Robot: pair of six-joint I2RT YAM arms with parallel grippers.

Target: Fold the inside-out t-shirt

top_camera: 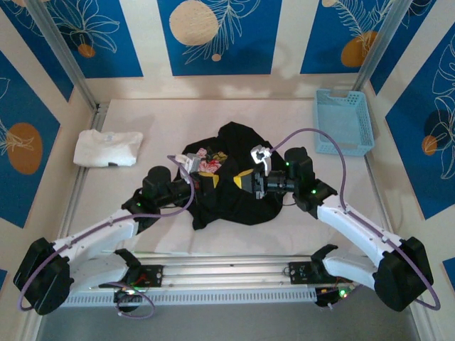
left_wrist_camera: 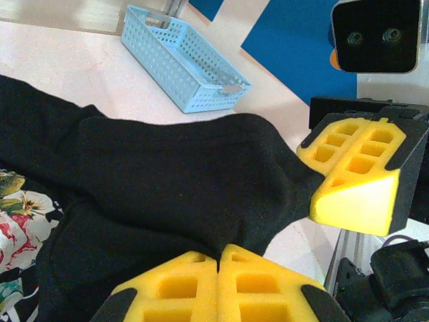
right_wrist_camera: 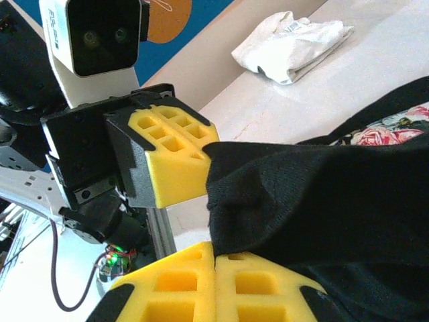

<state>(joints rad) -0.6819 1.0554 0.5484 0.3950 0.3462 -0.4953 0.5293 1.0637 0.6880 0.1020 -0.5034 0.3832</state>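
Left gripper and right gripper each pinch a fold of the crumpled black short-sleeved cloth t-shirt (floral print showing), fingertips close together over the pale table

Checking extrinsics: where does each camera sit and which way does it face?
Top external: above and behind, looking down at the table; left arm, right arm show.
Left wrist: faces the blue basket; left gripper below, right gripper opposite.
Right wrist: faces the white t-shirt; right gripper below, left gripper opposite.
Shared: both wrist views see the black t-shirt pinched by both grippers.
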